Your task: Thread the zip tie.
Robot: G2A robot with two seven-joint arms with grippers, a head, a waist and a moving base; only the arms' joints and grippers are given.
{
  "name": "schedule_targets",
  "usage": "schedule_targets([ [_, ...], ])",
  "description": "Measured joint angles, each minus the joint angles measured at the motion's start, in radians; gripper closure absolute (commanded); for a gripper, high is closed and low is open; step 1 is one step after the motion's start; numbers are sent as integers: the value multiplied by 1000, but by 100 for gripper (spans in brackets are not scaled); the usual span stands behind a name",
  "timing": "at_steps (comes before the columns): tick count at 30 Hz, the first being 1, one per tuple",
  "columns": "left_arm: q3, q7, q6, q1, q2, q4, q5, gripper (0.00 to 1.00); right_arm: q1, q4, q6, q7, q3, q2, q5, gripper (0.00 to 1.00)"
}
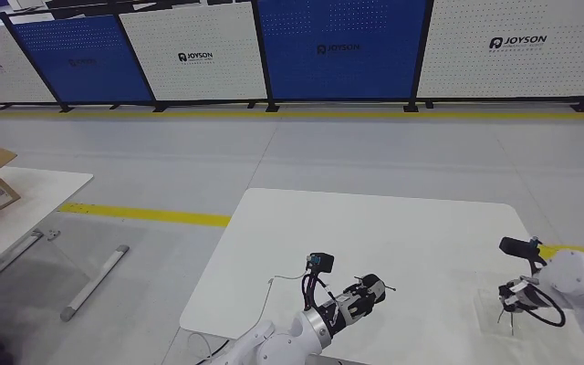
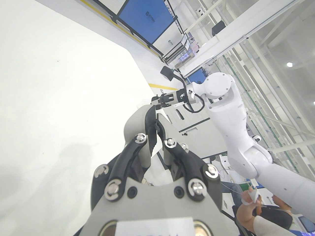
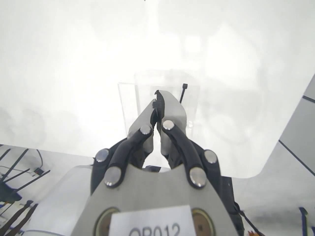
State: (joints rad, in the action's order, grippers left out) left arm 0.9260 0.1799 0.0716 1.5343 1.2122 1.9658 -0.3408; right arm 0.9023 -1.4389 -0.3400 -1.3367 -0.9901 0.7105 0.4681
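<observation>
My left gripper (image 1: 374, 287) (image 2: 155, 110) hangs over the near edge of the white table (image 1: 365, 228), shut on a thin black zip tie (image 1: 390, 289) whose short end pokes out past the fingertips. At the table's right side my right gripper (image 1: 505, 306) (image 3: 157, 95) is shut, its tips against a clear plastic holder (image 3: 128, 104). A second black zip tie (image 3: 183, 92) stands upright in that holder, just behind one finger; I cannot tell if it touches it. The left wrist view shows the right gripper (image 2: 153, 99) farther off.
Several dark furniture legs and cables are on the floor off the table's near edge beside the right arm. A thin cable (image 1: 274, 283) hangs at the table's left front edge. The table's rounded corner (image 3: 256, 173) is close to the right gripper.
</observation>
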Motion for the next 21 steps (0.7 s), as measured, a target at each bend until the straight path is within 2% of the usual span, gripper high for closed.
schedule_targets([
  [4, 0, 0, 0, 0, 0, 0, 0, 100, 102, -86, 0, 67, -130, -29, -66, 100],
  [6, 0, 0, 0, 0, 0, 0, 0, 100, 158, -131, 17, 63, -179, -42, -91, 100],
  [8, 0, 0, 0, 0, 0, 0, 0, 100, 174, -142, 35, 43, -189, -45, -97, 100],
  [17, 0, 0, 0, 0, 0, 0, 0, 100, 173, -141, 31, 51, -185, -44, -94, 100],
  [21, 0, 0, 0, 0, 0, 0, 0, 100, 203, -180, 41, 123, -195, -38, -146, 100],
])
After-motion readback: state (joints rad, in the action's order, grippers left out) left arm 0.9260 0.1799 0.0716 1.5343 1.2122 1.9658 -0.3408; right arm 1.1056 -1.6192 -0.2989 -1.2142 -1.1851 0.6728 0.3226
